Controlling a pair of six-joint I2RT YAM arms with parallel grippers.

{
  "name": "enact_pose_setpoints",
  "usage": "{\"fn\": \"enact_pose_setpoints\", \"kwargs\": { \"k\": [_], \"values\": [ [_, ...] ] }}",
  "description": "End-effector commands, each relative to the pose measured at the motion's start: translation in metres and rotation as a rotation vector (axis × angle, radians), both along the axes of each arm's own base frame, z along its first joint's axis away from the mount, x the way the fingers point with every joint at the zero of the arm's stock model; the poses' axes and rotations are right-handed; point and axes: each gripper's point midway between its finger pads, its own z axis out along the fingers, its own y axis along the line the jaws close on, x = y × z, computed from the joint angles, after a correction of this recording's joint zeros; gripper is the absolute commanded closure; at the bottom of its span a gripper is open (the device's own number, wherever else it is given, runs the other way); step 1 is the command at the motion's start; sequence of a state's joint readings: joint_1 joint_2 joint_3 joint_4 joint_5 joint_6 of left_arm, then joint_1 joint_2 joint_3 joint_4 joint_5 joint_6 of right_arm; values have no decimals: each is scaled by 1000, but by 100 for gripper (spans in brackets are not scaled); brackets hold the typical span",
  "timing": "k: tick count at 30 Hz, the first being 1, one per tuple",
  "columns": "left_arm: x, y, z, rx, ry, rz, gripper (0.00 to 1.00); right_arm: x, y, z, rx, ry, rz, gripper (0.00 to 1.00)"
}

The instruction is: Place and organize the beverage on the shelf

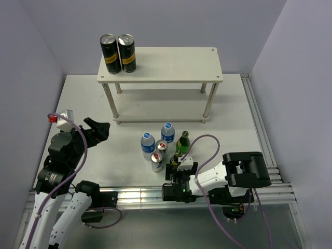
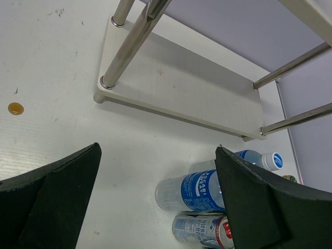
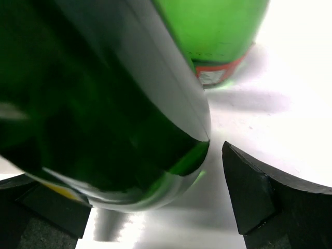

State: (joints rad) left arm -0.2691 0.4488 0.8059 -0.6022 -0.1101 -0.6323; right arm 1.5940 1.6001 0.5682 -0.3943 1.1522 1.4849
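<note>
**Drinks bunched on worktop, black cans on shelf**

Shelf stands at the far side. Two black cans are upright and touching at the left end of the top tier. Cluster on the worktop just in front: two water bottles, two silver cans, one green bottle, all upright. Right gripper is at the cluster's near edge, right at a second green bottle. Left gripper is well left of the cluster, jaws apart, nothing in them.

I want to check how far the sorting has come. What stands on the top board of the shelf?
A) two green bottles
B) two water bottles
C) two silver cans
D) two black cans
D: the top view shows only the two black cans there, side by side at the left end of the shelf, while the small drinks stand on the table in front of it.
</note>
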Motion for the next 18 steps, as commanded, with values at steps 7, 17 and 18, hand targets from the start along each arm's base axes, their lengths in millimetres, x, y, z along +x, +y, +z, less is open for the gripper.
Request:
{"fn": "enact_pose_setpoints", "kwargs": {
  "k": [7,17,18],
  "values": [
    [4,-5,9,9,-39,-28,1,17,9,9,-6,-101,-29,0],
    [5,-5,8,10,-36,-32,1,6,9,36,40,-233,7,0],
    [5,-6,8,9,-39,-33,1,4,12,40,52,-243,14,0]
  ]
}}
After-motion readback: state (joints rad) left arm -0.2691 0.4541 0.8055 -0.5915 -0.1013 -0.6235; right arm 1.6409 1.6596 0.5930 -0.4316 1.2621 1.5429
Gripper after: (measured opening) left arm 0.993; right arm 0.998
